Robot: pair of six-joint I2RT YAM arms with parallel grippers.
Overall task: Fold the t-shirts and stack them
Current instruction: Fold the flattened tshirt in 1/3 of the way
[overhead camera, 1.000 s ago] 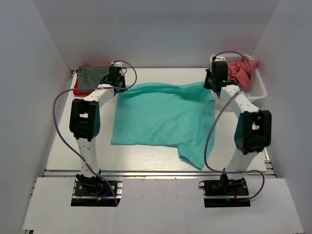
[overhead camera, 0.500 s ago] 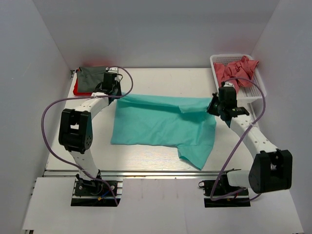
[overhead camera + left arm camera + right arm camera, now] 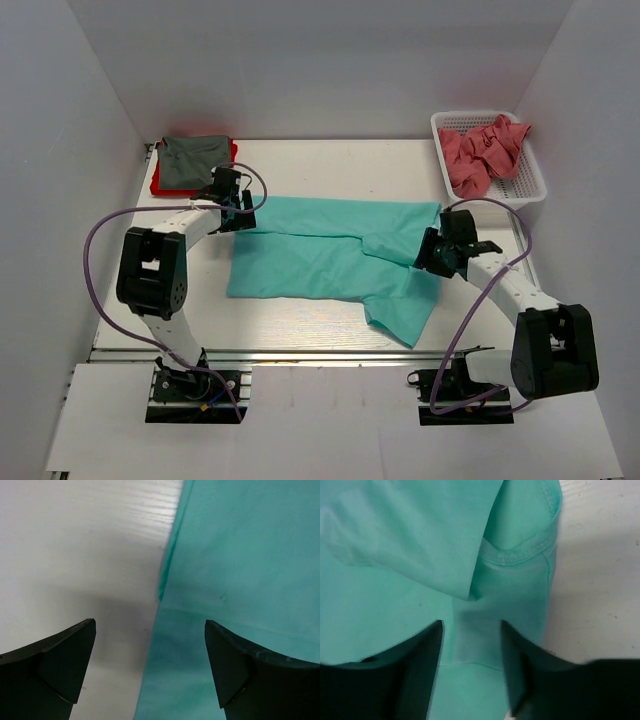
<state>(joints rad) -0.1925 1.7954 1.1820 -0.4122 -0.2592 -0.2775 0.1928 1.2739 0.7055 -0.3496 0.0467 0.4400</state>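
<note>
1. White tabletop between pale walls carries the teal shirt mid-table. Its far part is doubled over toward the near side, and one sleeve juts nearward on the right.
2. At the shirt's far left corner, the left gripper hovers with jaws wide, holding nothing.
3. Over the shirt's right end, the right gripper has its jaws part-way apart; cloth lies below them, apparently unpinched.
4. Far left, the grey shirt lies folded on the red shirt; far right, pink shirts fill the basket.
5. Folding the teal shirt seems under way, with one fold laid. Next likely calls for fresh grips to tuck the sleeve and fold across.
</note>
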